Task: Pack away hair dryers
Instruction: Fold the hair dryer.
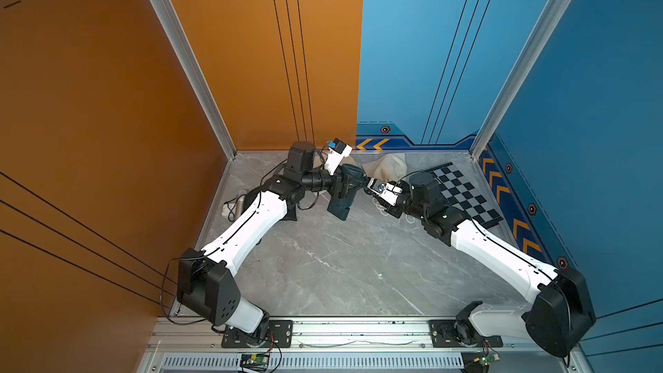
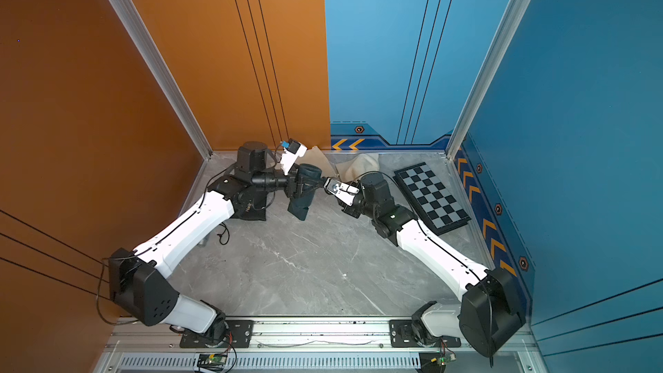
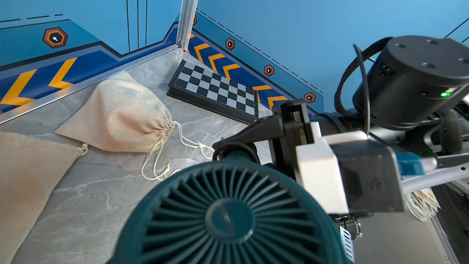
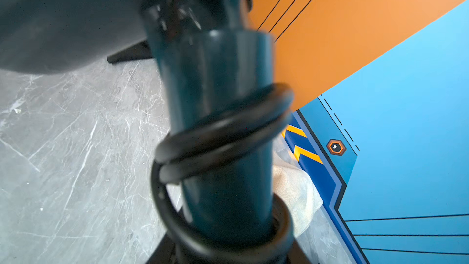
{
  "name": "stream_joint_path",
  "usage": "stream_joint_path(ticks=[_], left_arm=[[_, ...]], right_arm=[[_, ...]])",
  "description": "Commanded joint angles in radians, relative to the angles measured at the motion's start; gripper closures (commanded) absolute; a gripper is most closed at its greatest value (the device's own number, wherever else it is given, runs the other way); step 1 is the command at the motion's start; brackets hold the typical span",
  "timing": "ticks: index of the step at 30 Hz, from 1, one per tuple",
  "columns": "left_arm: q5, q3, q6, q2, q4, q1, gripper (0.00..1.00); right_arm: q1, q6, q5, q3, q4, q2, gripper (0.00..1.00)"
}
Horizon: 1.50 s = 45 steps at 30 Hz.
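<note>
Left gripper (image 1: 343, 188): clamped on teal hair dryer (image 1: 339, 209), raised above tabletop (image 1: 341, 263), back edge, centre. Right gripper (image 1: 367, 183): astride cord-wrapped handle (image 4: 223, 85); grip unconfirmable. Advice: seat squarely on handle before left releases; mind cord (image 4: 223, 133) loops.

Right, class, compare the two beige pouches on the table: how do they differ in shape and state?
The plump pouch, nearer the chessboard, bulges; the flat pouch lies limp. The plump pouch's mouth is cinched, its white cord trailing across the table; the flat pouch shows only a knotted cord end. Both are beige woven cloth with drawstrings.
</note>
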<state>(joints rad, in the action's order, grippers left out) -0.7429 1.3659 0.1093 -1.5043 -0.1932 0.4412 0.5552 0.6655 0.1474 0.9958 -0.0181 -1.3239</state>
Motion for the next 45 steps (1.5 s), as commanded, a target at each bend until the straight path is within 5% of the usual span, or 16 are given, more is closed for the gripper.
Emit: stream_joint_path(ticks=[1, 11, 19, 27, 33, 36, 41, 45], left_arm=[[0.014, -0.027, 0.075, 0.025, 0.188, -0.003, 1.00], [0.128, -0.083, 0.139, 0.029, 0.367, 0.033, 1.00], [0.199, -0.111, 0.145, 0.040, 0.431, 0.054, 1.00], [0.240, -0.138, 0.156, 0.057, 0.473, 0.070, 1.00], [0.242, -0.149, 0.164, 0.070, 0.489, 0.070, 1.00], [0.237, -0.148, 0.171, 0.075, 0.488, 0.059, 1.00], [0.223, -0.137, 0.201, 0.069, 0.488, 0.038, 1.00], [0.217, -0.127, 0.241, 0.055, 0.498, 0.034, 1.00]], right_arm=[[0.016, -0.126, -0.043, 0.027, 0.065, 0.001, 0.77], [0.084, -0.505, -0.106, 0.006, 0.230, 0.009, 0.79], [0.213, -0.939, -0.351, 0.027, 0.311, 0.006, 0.79], [0.277, -1.300, -0.444, 0.026, 0.382, -0.014, 0.65], [0.269, -1.261, -0.360, 0.018, 0.415, 0.018, 0.33], [0.236, -1.229, -0.288, 0.000, 0.383, 0.081, 0.25], [0.189, -1.161, -0.152, -0.080, 0.341, 0.213, 0.24], [0.083, -1.170, -0.140, -0.150, 0.298, 0.298, 0.35]])
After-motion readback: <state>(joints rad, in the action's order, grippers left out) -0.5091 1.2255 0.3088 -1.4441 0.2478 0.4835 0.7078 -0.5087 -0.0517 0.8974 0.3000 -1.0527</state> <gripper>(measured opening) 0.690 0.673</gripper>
